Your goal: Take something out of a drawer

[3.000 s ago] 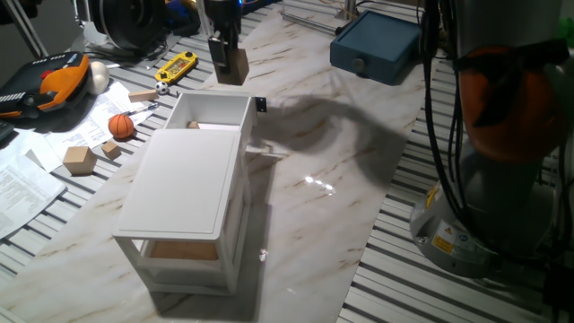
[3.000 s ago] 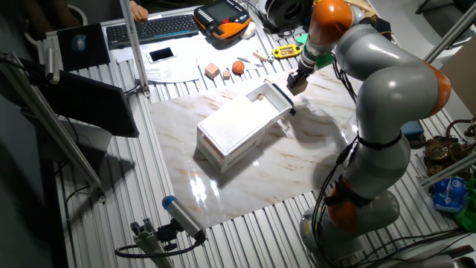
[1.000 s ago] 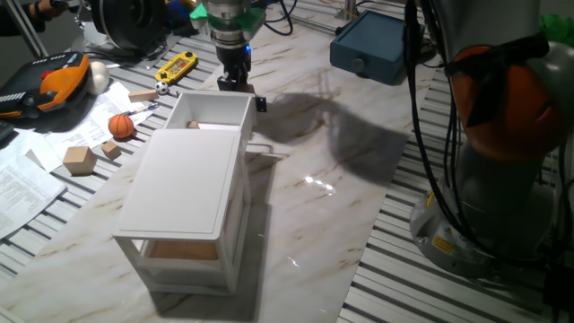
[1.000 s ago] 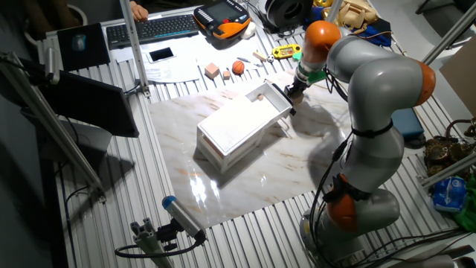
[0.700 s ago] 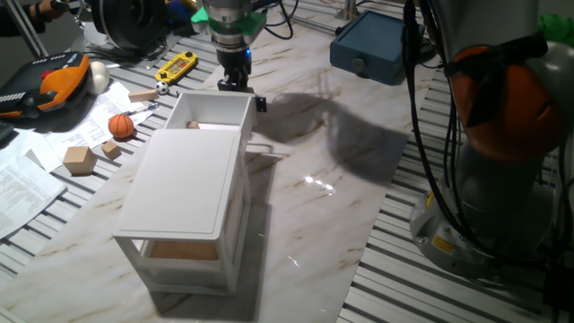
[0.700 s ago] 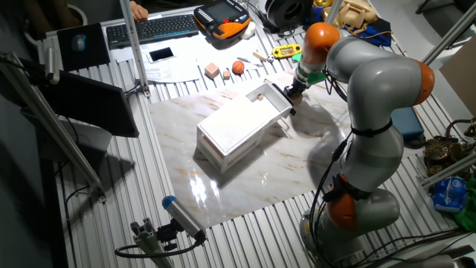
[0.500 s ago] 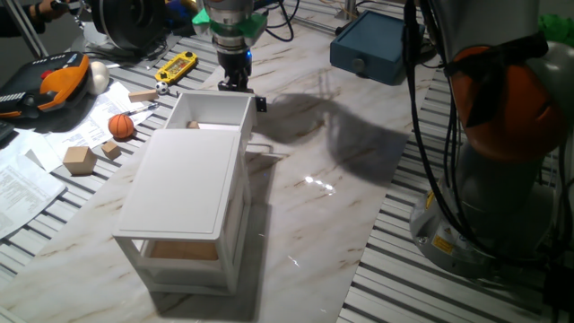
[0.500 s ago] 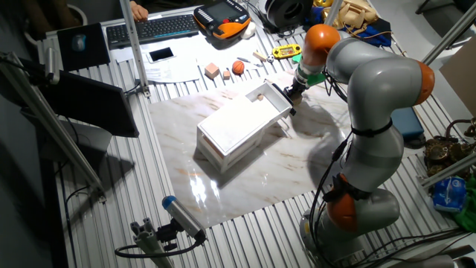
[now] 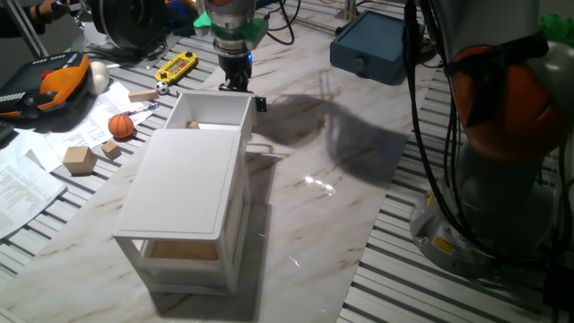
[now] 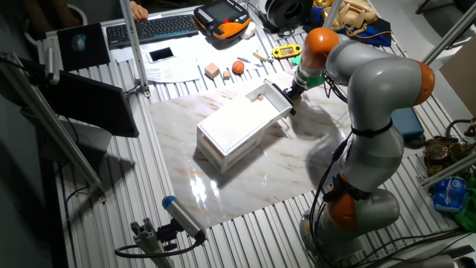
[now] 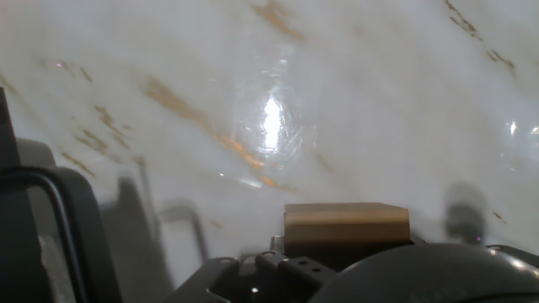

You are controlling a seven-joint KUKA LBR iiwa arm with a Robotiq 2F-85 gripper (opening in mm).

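There was one white cabinet (image 9: pixel 184 193) on the marble worktop (image 9: pixel 314 206), and its one top drawer (image 9: pixel 215 112) was pulled out. One arm (image 10: pixel 372 82) reached down just past the drawer's front, beside the small black handle (image 9: pixel 260 104). One gripper (image 9: pixel 235 82) was low over the worktop there.

The two fixed views showed the arm and the cabinet, but the wooden block was too hidden to make out in them. Only the hand view showed the one tan wooden block (image 11: pixel 346 225), between the fingers and a little above the worktop, out of the drawer. In that view the fingers were gripping the block.

Inside the drawer, one small tan thing (image 9: pixel 192 125) peeked out at the back edge. Off to the side lay one orange ball (image 9: pixel 121 126), two small wooden cubes (image 9: pixel 79 160), a yellow handheld game and some papers (image 9: pixel 22 188). One blue box (image 9: pixel 377 45) sat behind.
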